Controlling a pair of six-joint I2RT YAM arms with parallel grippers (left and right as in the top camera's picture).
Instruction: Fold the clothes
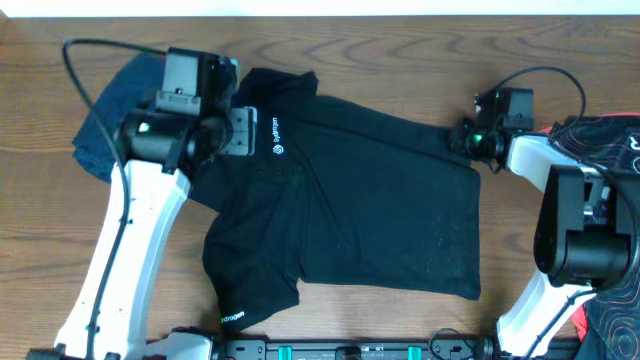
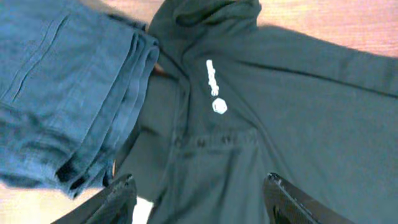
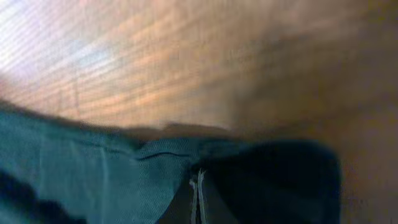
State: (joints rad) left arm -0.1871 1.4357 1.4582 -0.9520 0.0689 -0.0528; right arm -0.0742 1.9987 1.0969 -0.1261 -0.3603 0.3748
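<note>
We see folded navy clothes [image 1: 100, 120] near the table's [image 1: 400, 60] far left corner. Our left gripper [image 1: 245, 130] hovers open over the shirt [image 1: 380, 210], which lies spread mid-table. Our right gripper [image 1: 463, 135] is pinched shut on the shirt's far right corner. A patterned garment [image 1: 615, 135] lies at the right edge.

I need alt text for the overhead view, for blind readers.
A black shirt lies spread on a wooden table. The left gripper hangs open beside its logo; the right gripper pinches a hem corner. Left of it lie blue clothes.
</note>
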